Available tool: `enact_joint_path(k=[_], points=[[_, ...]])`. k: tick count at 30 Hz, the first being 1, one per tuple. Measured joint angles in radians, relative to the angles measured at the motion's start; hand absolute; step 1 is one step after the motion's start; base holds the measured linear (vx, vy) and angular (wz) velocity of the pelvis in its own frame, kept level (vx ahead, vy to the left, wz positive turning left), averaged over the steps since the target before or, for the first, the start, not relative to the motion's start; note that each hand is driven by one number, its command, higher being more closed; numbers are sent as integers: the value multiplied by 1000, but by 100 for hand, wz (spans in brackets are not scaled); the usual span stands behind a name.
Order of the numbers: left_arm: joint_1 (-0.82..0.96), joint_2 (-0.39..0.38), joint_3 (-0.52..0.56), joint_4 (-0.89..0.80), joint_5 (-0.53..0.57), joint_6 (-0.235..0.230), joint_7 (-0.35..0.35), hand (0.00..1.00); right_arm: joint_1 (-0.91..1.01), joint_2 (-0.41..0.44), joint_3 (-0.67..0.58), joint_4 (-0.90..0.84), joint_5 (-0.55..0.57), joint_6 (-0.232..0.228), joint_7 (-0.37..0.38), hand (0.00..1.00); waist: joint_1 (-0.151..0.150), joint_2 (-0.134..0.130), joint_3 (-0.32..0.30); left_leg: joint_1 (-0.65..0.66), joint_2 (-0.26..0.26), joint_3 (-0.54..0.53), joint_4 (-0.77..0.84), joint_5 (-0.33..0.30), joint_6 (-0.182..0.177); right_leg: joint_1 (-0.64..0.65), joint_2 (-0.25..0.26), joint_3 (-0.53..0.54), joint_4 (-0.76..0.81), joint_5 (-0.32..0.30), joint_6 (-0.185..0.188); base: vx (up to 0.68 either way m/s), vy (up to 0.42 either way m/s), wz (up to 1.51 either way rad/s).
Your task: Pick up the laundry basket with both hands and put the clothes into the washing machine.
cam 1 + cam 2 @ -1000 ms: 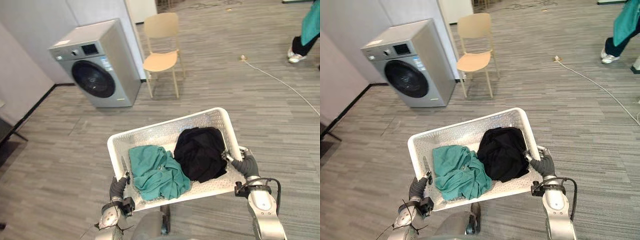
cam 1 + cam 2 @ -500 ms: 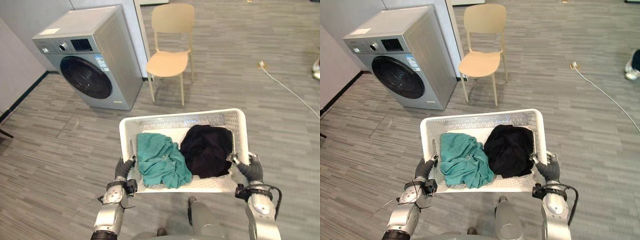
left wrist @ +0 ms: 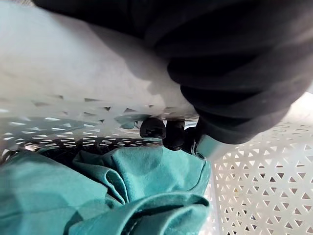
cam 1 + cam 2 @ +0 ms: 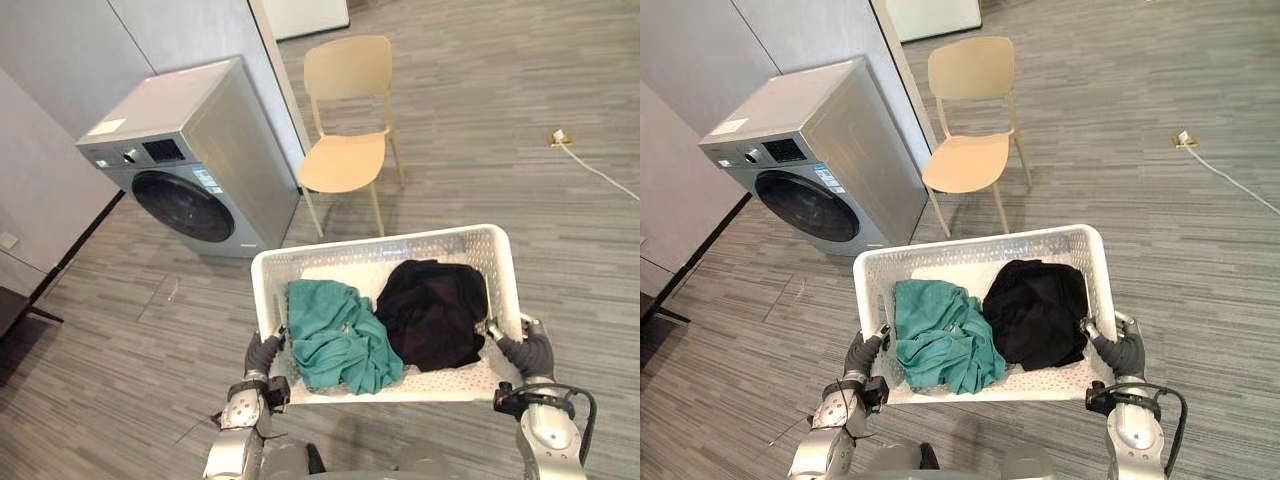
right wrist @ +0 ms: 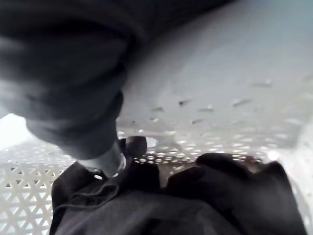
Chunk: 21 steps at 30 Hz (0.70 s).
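Where the left hand [image 4: 262, 352] clamps the basket [image 4: 380, 246] by its left rim, low and left of centre in the head views, its dark-tipped fingers [image 3: 153, 128] hook over the edge into the inside. At lower right the right hand [image 4: 530, 352] grips the opposite rim the same way, fingers [image 5: 134, 145] curled over it. Held between them, the basket sits lower centre, with a teal cloth [image 4: 336, 336] bunched in its left half and a black cloth [image 4: 434, 312] touching it on the right. Beyond, at upper left, the washer [image 4: 190, 160] stands with its door shut; a chair [image 4: 346, 140] is just beside it at upper centre.
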<state>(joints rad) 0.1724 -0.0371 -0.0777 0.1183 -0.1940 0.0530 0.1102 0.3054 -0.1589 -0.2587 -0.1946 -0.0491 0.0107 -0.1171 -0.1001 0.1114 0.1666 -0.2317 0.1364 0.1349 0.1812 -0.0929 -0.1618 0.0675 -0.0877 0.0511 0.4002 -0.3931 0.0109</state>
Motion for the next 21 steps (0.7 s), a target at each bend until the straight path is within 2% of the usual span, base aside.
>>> enact_joint_path(k=[1,3,4,5,6,7,9,10,11,12,13,14,15,16,17,18,19,21], points=[[0,2,0,0,-2,-1,1,100,-23,-5,0,18,-1,-1,0,100,4,8,-5,-4,-4,-30,-24,28,-2,37,-1,29,-38,-7,13,514,384,-68],[0,1,0,0,-11,-3,1,100,-30,-9,-2,25,-1,-3,0,100,3,29,-23,-10,-31,-37,-51,121,54,80,-16,61,-81,-30,55,475,411,-72],[-14,15,0,16,-10,-12,3,100,-33,19,-4,42,-1,-5,0,100,1,8,-46,-16,-73,-37,-23,178,51,82,-60,90,-73,-47,89,529,404,-34],[-35,20,-1,30,-9,-12,3,100,-34,36,-15,44,-1,-4,0,100,-5,-3,-61,-19,-105,-21,-15,186,68,69,-95,96,-62,-33,118,603,451,-22],[-70,30,-12,41,2,-9,2,100,-36,49,-35,51,1,-2,-3,100,-20,0,-67,-31,-133,2,-10,159,111,21,-122,126,-6,31,217,492,345,7],[-79,36,-14,42,3,-9,2,100,-42,59,-39,51,1,-1,-4,100,-25,-1,-66,-29,-141,9,-10,149,125,2,-123,142,32,58,231,444,342,3],[-106,68,-29,53,5,-8,3,100,-41,100,-54,58,-1,6,-8,100,-24,-7,-62,44,-139,9,-44,122,164,-110,-81,202,300,186,256,434,282,-1],[-105,73,-29,53,5,-9,4,100,-45,107,-53,67,-1,4,-8,100,-24,-12,-58,87,-138,10,-56,118,170,-131,-61,204,353,166,239,327,165,-3],[-105,76,-29,53,5,-11,5,100,-46,112,-53,74,-1,2,-8,100,-25,-14,-55,112,-136,8,-61,112,178,-139,-40,222,370,147,239,254,82,14],[-108,84,-31,55,5,-18,5,100,-43,122,-53,83,0,-8,-8,100,-34,-21,-52,149,-132,0,-66,102,191,-163,16,277,393,115,239,209,0,25],[-115,92,-32,58,5,-25,5,100,-43,133,-54,84,0,-19,-8,100,-42,-25,-49,173,-126,-12,-78,77,212,-222,61,299,402,89,200,198,-36,32],[-117,96,-32,61,5,-30,6,100,-44,137,-54,84,0,-26,-8,100,-50,-24,-48,178,-119,-22,-82,59,203,-260,82,298,397,76,177,191,-103,29],[-135,102,-32,72,5,-37,5,100,-43,148,-54,84,1,-32,-8,100,-55,-45,-32,189,-118,-29,-85,29,167,-332,104,293,354,60,146,172,-172,23],[-157,108,-33,101,5,-39,5,100,-47,155,-56,85,1,-32,-9,100,-54,-76,-7,200,-127,-33,-80,2,138,-372,94,271,227,61,132,154,-197,21],[-159,100,-33,119,5,-39,5,100,-48,148,-60,89,0,-31,-10,100,-57,-72,6,200,-125,-39,-73,-10,125,-362,88,242,194,67,77,139,-174,26],[-151,73,-34,135,6,-29,4,100,-55,131,-69,96,-1,-22,-13,100,-75,-47,15,195,-105,-49,-69,2,127,-329,106,202,140,103,33,221,-144,47],[-146,72,-48,134,12,-14,0,100,-31,141,-84,97,-1,-7,-14,100,-88,-36,13,209,-92,-42,-93,54,119,-306,103,155,123,112,19,200,-100,53],[-123,71,-52,120,18,-12,0,100,-10,152,-84,84,0,-5,-18,100,-87,-42,13,259,-83,-43,-136,91,115,-274,108,131,130,110,12,196,-150,40]])
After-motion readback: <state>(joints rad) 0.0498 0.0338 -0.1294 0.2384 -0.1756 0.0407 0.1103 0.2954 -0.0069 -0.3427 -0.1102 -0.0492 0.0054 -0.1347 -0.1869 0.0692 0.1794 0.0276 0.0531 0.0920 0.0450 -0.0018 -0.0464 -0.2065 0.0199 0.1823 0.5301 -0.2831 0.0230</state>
